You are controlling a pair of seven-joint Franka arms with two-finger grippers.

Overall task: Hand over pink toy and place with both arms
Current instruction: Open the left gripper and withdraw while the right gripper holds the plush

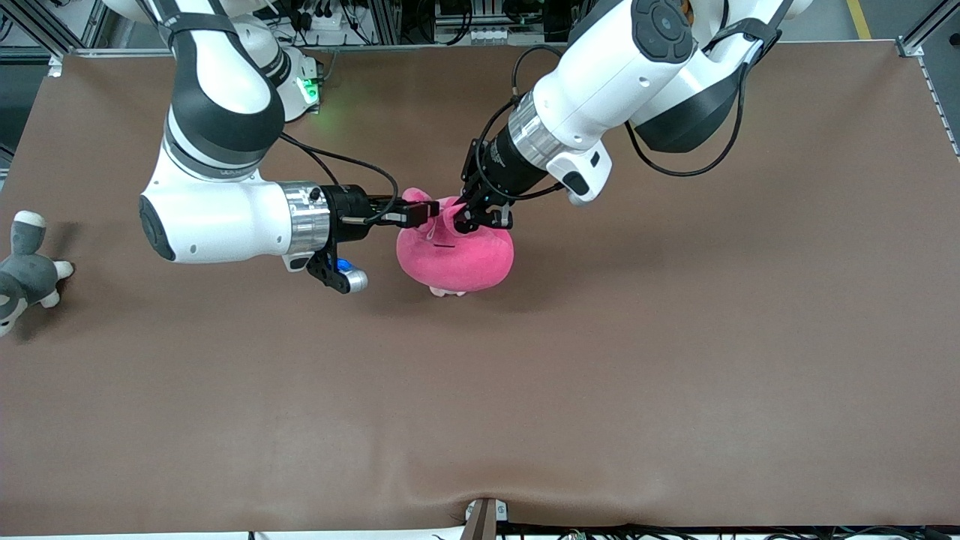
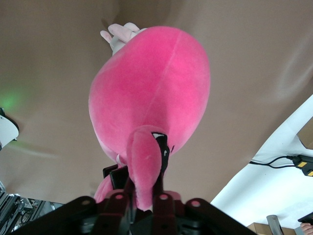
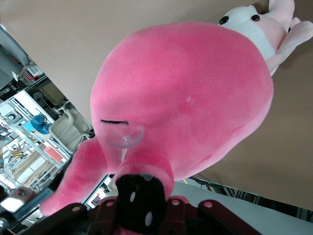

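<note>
pink toy point(image 1: 456, 256): mid-table, pinched from both ends
left gripper point(image 1: 471, 219): fingers clamped on an upper flap of the toy
right gripper point(image 1: 430, 212): closing on another flap — only the left holds yet
grey plush point(image 1: 22, 267): at the right arm's table end

Mostly hidden under the pink toy point(image 1: 457, 255): a pale puppy plush point(image 3: 266, 24), only head and paws showing. Cut off at the table's point(image 1: 525, 390) edge toward the right arm's end: a grey plush point(image 1: 22, 270). Buried in pink fabric: both grippers' fingertips.
</note>
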